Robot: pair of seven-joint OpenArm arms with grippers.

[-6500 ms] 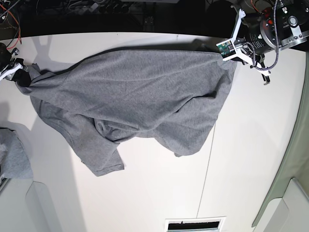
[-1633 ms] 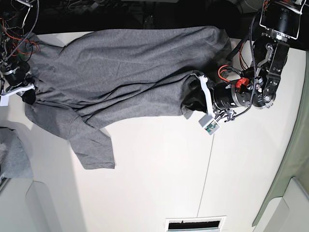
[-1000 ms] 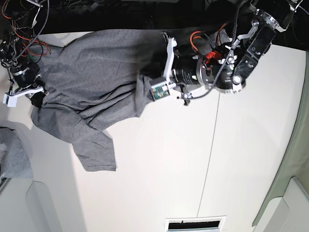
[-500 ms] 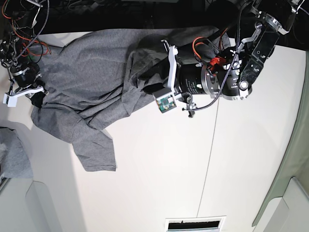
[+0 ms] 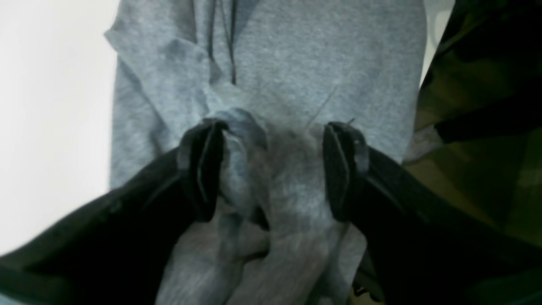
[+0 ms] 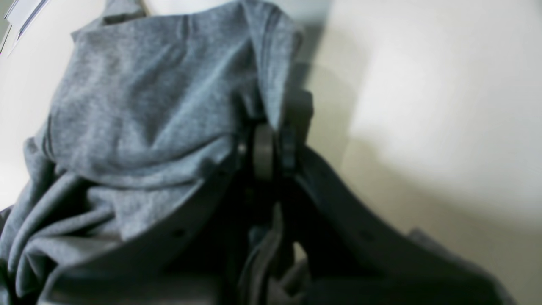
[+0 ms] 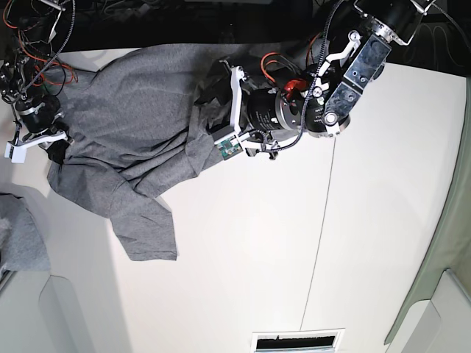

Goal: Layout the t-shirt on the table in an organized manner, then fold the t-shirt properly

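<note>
Item: t-shirt (image 7: pixel 125 140). Plain heather-grey knit, short-sleeved, no print. Spread over the table (image 7: pixel 383 220) from about 9 to 12 o'clock in the base view, bunched and doubled over itself; one sleeve is laid out flat toward 7 o'clock.

Handling, as judged: soft, light and limp, no stiffness. Shape is not held when the cloth is lifted; folds and wrinkles are formed readily. Slip is thought unlikely, given the knit surface, but layers may be dragged together. No fragility is expected. Best taken hold of at hem corners, shoulder seams or sleeve edges, so that a single layer is pulled taut; a pinch mid-body is judged likely to gather several layers.

Left gripper (image 5: pixel 273 169): fingers (image 5: pixel 201 169) are seen apart in the wrist view, with a gathered wad of fabric lying between them; a firm pinch is not shown. In the base view it is placed at the shirt's folded edge, near 12 o'clock of the table.

Right gripper (image 6: pixel 269 148): fingers are closed on a fold of the shirt's edge; in the base view it is held at the 9 o'clock side of the cloth (image 7: pixel 37 132).

Brands, labels, writing: none legible on shirt, table or arms. A small green board is noted by the left gripper; any markings are too small to be read.
</note>
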